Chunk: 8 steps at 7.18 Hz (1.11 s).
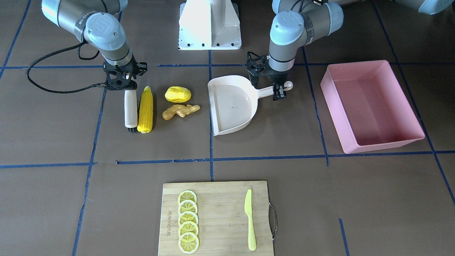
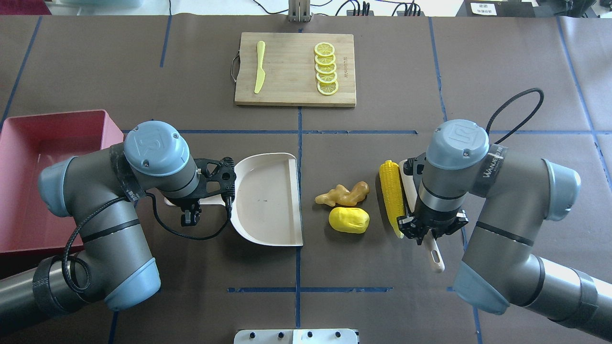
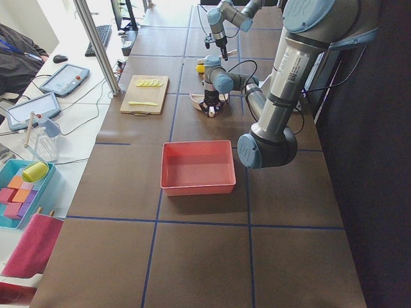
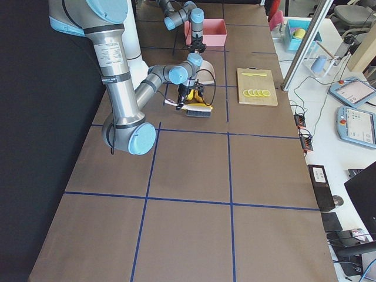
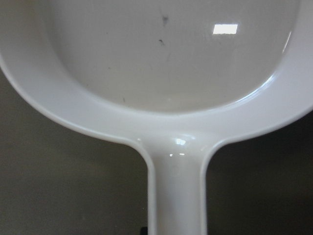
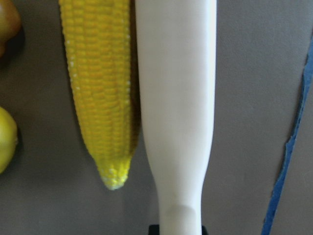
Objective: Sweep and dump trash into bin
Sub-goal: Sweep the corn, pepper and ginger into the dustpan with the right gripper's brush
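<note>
The yellow corn cob [image 1: 145, 110] lies on the table against the white brush [image 1: 130, 106], whose dark bristles rest on the table. My right gripper [image 1: 124, 85] is shut on the brush handle [image 6: 176, 98]. The yellow potato-like lump [image 1: 177, 94] and the tan ginger root [image 1: 180, 111] lie between the corn and the beige dustpan [image 1: 231, 106]. My left gripper [image 1: 280, 89] is shut on the dustpan's handle [image 5: 177, 196]. The pan is empty and lies flat, its open mouth towards the trash. The pink bin [image 1: 336, 110] stands empty, beyond the dustpan on my left.
A wooden cutting board [image 1: 217, 217] at the far side of the table holds several lemon slices [image 1: 187, 220] and a yellow-green plastic knife [image 1: 250, 220]. The robot's white base [image 1: 209, 25] is at the near edge. Blue tape lines cross the brown table.
</note>
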Each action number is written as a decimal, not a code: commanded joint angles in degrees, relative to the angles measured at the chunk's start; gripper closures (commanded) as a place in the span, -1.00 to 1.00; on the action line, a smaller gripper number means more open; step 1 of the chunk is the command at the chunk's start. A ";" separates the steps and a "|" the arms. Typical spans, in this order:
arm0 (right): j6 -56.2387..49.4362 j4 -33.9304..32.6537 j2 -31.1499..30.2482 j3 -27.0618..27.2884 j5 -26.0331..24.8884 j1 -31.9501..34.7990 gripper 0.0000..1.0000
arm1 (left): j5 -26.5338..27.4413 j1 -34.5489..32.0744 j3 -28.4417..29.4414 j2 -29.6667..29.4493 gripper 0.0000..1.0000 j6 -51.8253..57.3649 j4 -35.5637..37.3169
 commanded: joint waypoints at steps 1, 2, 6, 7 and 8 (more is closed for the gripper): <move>2.53 0.01 4.01 -2.89 -0.96 -1.89 1.00 | 0.04 0.15 0.00 0.15 1.00 0.00 0.00; 2.98 0.01 6.37 -3.85 -0.87 -2.33 1.00 | 0.04 0.24 0.00 0.06 1.00 -0.09 0.00; 4.92 0.10 11.75 -5.97 -0.70 -4.44 1.00 | 1.43 1.81 0.09 -0.47 1.00 -0.44 0.53; 5.70 0.10 12.62 -5.97 -0.70 -4.88 1.00 | 3.36 2.60 0.09 -0.73 1.00 -0.61 1.49; 8.15 0.36 13.94 -6.06 -0.61 -5.49 1.00 | 3.46 2.70 0.17 -0.99 1.00 -0.70 1.58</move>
